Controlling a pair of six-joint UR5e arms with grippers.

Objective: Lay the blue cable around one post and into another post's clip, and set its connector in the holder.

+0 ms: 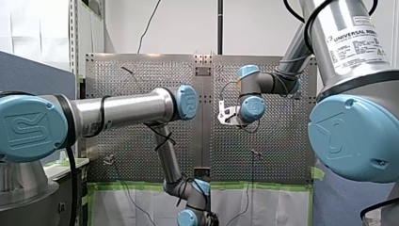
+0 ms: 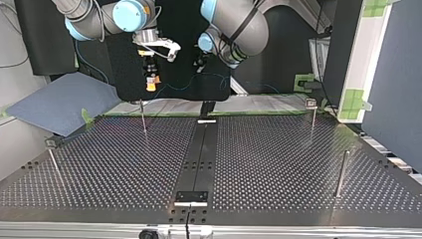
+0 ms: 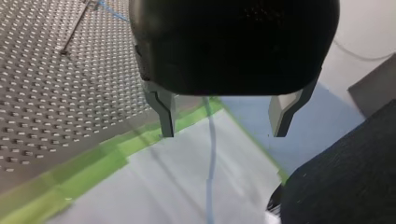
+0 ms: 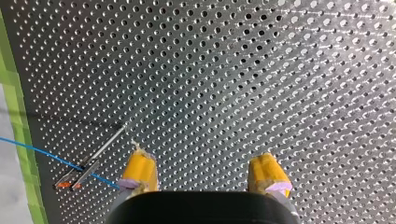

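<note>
The left hand (image 3: 223, 128) hangs spread over the cable (image 3: 211, 154), which runs below between its fingers. The right hand (image 4: 204, 179), upper left of the top view, is spread too, empty.

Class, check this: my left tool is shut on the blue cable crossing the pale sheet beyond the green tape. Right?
No: the left wrist view shows my left tool open, the blue cable ungripped, crossing the pale sheet beyond the green tape.

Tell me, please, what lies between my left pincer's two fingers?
The left wrist view shows the blue cable running below the gap of the open left pincer, ungripped, over a pale sheet.
</note>
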